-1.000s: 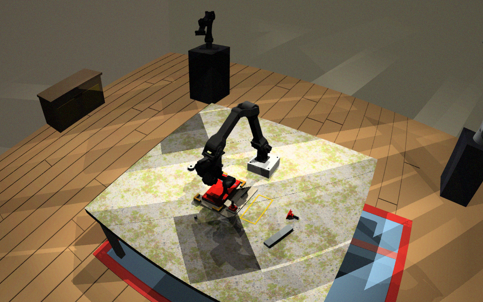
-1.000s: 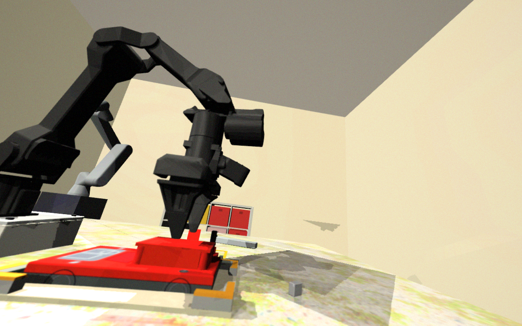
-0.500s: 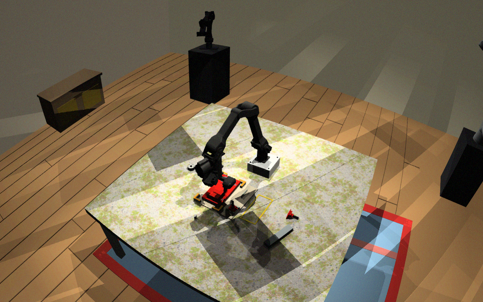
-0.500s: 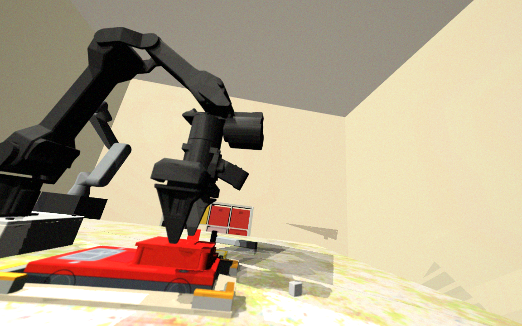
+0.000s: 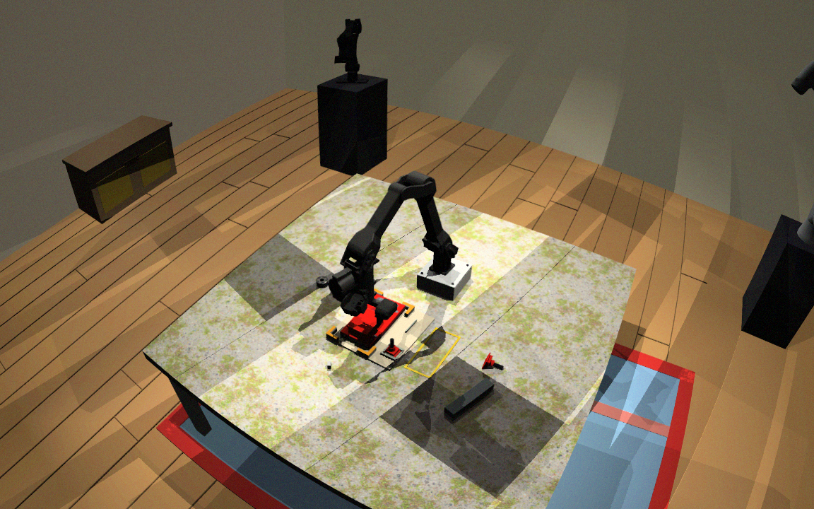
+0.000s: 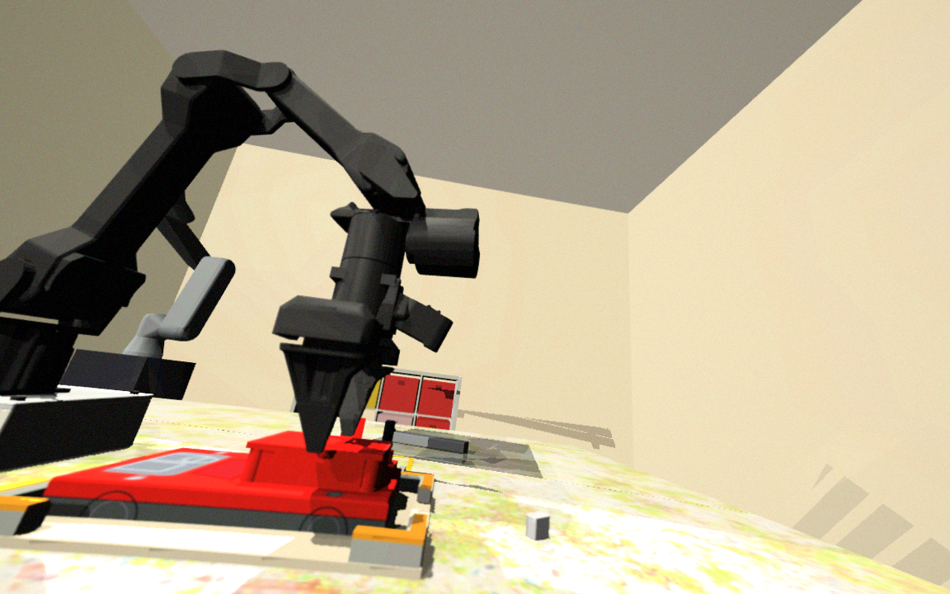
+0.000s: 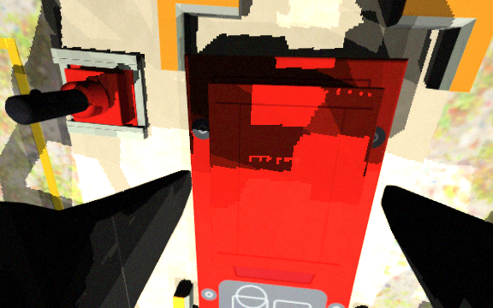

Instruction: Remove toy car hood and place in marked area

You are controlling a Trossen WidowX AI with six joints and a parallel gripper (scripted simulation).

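The red toy car (image 6: 95, 483) (image 7: 204, 257) sits between orange corner blocks on a beige board. Its hood, a raised red block (image 6: 290, 466) (image 7: 272, 222), sits on the body. My gripper (image 6: 331, 440) (image 7: 283, 186) is open and empty. In the wrist view its fingertips stand on either side of the hood, with gaps showing. In the exterior view the near fingertip overlaps the hood's upper edge; whether it touches is unclear. The marked area, a yellow outline (image 5: 444, 357) (image 7: 45, 162), lies beside the board. The arm hides part of the car in the top view.
A red piece with a black handle (image 5: 392, 349) (image 7: 101, 98) stands on the board between car and outline. Another red piece (image 5: 489, 361) and a dark bar (image 5: 470, 399) (image 6: 430, 441) lie beyond the outline. A small cube (image 5: 328, 365) (image 6: 537, 525) lies off the board's end.
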